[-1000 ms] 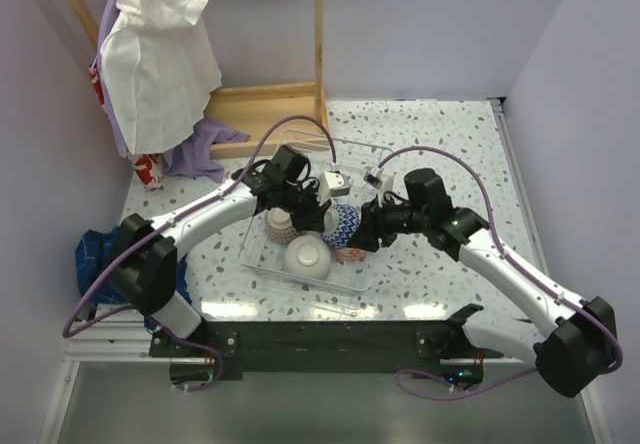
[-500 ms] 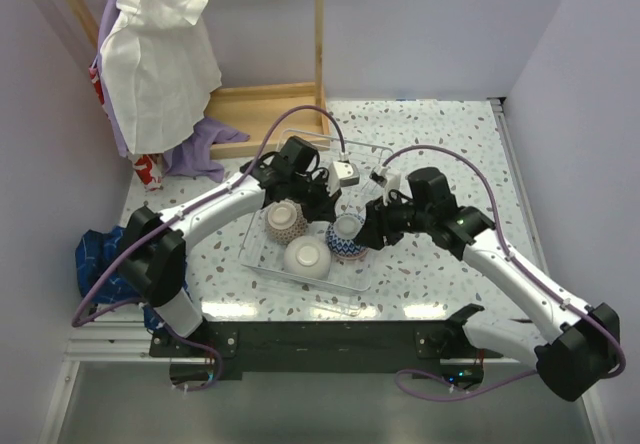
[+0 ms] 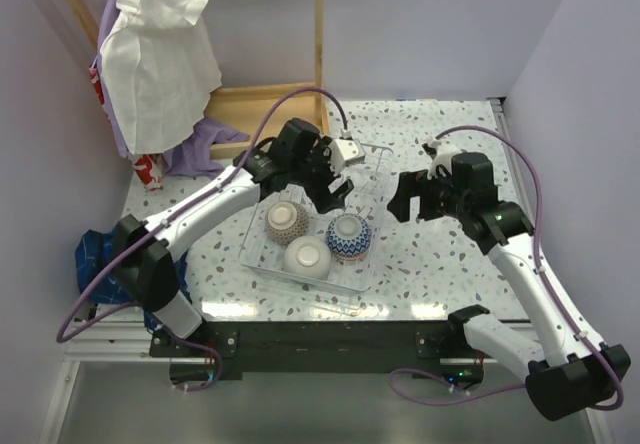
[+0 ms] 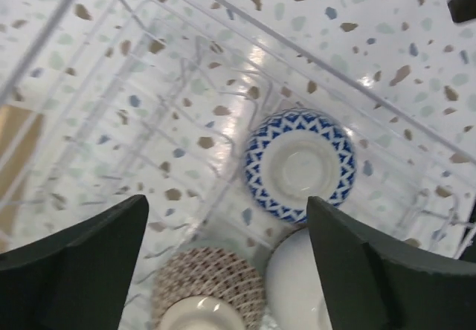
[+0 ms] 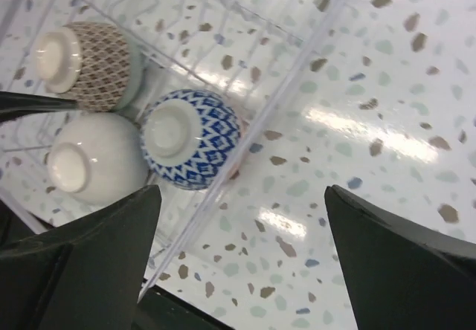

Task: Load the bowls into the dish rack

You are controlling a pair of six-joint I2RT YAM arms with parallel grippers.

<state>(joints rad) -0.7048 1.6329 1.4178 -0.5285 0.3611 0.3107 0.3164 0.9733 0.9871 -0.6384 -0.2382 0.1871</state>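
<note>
All 3 bowls, blue-patterned bowl (image 3: 349,237) included, sit upside down in the near end of the dish rack (image 3: 372,186), just below the wide-open, empty left end effector (image 3: 341,176), nearer than the wide-open, empty right end effector (image 3: 397,195).

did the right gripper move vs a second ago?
Yes. The right gripper has backed off rightward, away from the blue bowl, and now sits outside the dish rack.
</note>
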